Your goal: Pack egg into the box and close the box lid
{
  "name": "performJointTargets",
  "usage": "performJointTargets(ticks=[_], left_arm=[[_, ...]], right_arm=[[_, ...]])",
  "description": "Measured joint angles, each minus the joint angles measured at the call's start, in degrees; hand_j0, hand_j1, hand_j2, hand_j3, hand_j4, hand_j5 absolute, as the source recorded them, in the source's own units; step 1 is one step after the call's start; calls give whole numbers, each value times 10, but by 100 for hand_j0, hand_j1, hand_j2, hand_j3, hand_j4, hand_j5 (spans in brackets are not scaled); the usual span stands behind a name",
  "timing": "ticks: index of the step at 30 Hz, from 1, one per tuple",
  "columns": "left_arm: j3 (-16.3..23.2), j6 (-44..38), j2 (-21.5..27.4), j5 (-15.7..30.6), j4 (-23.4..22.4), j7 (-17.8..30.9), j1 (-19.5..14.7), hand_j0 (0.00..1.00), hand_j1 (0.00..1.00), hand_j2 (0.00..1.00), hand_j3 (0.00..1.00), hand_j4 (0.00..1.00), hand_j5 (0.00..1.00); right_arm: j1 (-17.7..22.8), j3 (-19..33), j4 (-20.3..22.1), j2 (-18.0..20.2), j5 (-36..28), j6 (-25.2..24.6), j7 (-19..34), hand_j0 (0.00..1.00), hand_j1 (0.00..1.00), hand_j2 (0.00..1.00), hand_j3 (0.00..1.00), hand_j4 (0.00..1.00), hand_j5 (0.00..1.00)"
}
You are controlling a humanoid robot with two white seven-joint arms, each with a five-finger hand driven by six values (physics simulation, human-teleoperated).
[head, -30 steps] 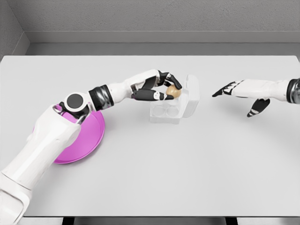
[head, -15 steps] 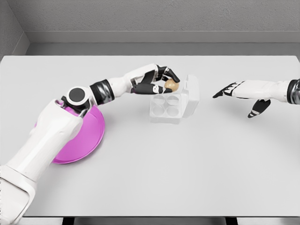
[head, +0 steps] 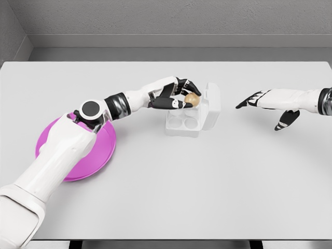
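- A tan egg (head: 192, 98) sits pinched between the dark fingertips (head: 182, 105) of the left hand (head: 176, 95), just above centre of the frame and directly over the far row of cups in the white box (head: 182, 122).
- The egg appears to be above the box and not yet seated; whether it touches the cup rim cannot be told from this view.
- The relation that matters: the egg lies at the very tip of the left hand, on its right side in the frame, with the open cups immediately beneath and slightly toward the bottom of the frame. The coming move looks like a short lowering and release, not a reach.
- The egg reads as nearly round here, so its long axis cannot be made out.
- The box lid (head: 212, 105) stands raised on the right side of the box, close behind the egg, leaving little room on that side.
- The right hand (head: 270, 106), at centre right of the frame, hovers well apart from the box with fingers spread and holding nothing; it faces the lid's outer side and seems the better placed to swing it shut.
- A magenta plate (head: 106, 150) lies at left of the frame on the white table (head: 207, 197), partly under the left arm.
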State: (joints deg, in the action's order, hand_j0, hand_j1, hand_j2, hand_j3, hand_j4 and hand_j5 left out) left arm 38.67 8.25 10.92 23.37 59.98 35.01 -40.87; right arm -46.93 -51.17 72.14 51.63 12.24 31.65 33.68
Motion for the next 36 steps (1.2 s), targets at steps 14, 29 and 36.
performJointTargets(ticks=[14, 29, 36], left_arm=[[-1, 4, 5, 0, 2, 0, 0, 83, 83, 83, 83, 83, 83], [-7, 40, 35, 5, 26, 0, -2, 93, 93, 93, 93, 93, 93], [-8, 55, 44, 6, 29, 0, -3, 94, 94, 94, 94, 94, 94]], right_arm=[[0, 0, 1, 0, 0, 0, 0, 100, 100, 100, 100, 100, 100], [3, 6, -1, -6, 1, 0, 0, 100, 100, 100, 100, 100, 100], [3, 7, -1, -18, 1, 0, 0, 100, 100, 100, 100, 100, 100]])
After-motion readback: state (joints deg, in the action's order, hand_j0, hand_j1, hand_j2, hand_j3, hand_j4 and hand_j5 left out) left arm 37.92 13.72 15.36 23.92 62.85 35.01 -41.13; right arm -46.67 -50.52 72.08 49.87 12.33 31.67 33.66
